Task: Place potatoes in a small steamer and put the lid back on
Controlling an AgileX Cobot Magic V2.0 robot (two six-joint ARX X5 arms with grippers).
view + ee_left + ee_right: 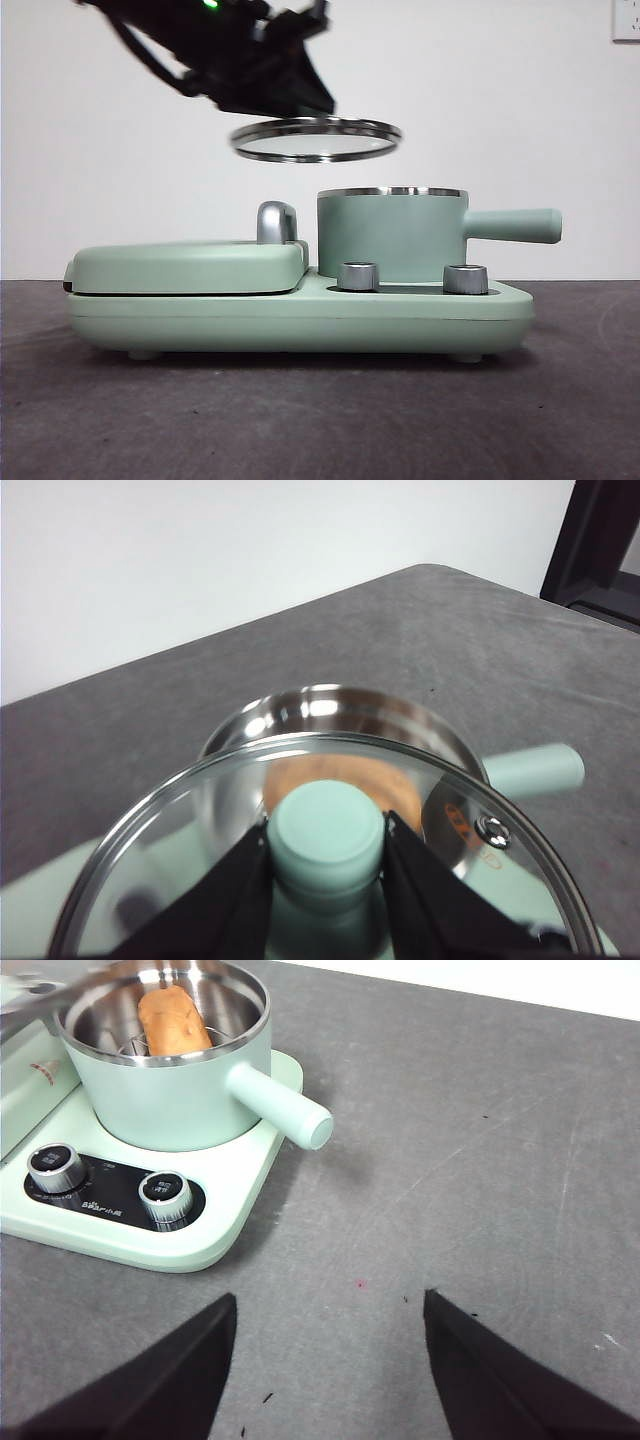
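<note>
Left hand point(300, 95) pinches the lid point(316, 139) by its knob; shift toward three o'clock, probably slightly, level it, lower onto the small steamer point(391, 236).

a bare lab-style test bench: grey table point(500, 1160), plain white wall point(520, 100), one mint-green cooker point(300, 310).

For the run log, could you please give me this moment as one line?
potato in steamer | left gripper shut on lid knob, above pot | right gripper open, idle
</note>
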